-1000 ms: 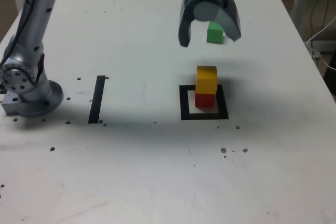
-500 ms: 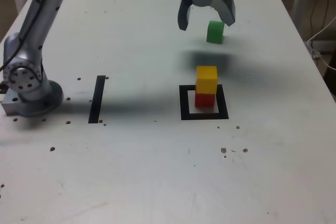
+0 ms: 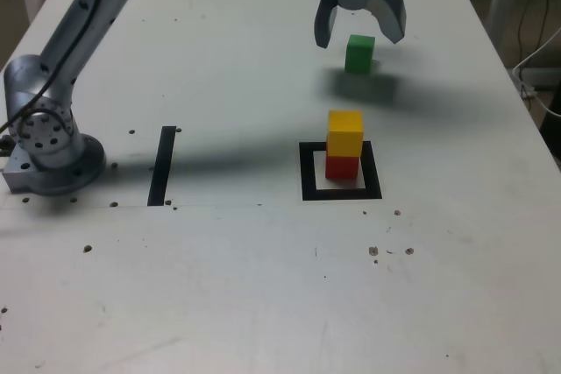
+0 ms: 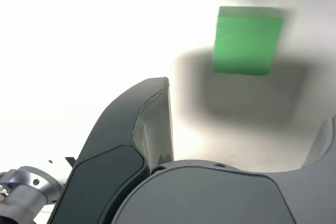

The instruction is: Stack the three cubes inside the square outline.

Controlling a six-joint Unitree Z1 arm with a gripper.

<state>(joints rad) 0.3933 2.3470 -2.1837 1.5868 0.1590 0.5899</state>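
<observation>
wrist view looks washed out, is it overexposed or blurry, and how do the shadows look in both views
Wrist view: the white table is blown out to near pure white, the small matte green cube has soft edges, and a dark shadow lies beneath it. Exterior view: evenly lit, with a soft shadow of the open tool on the table beside the green cube and a long arm shadow running to the black square outline.

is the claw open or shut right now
Open. In the exterior view the claw has its two jaws spread wide above the green cube, holding nothing; the wrist view shows the cube on the table between them.
</observation>
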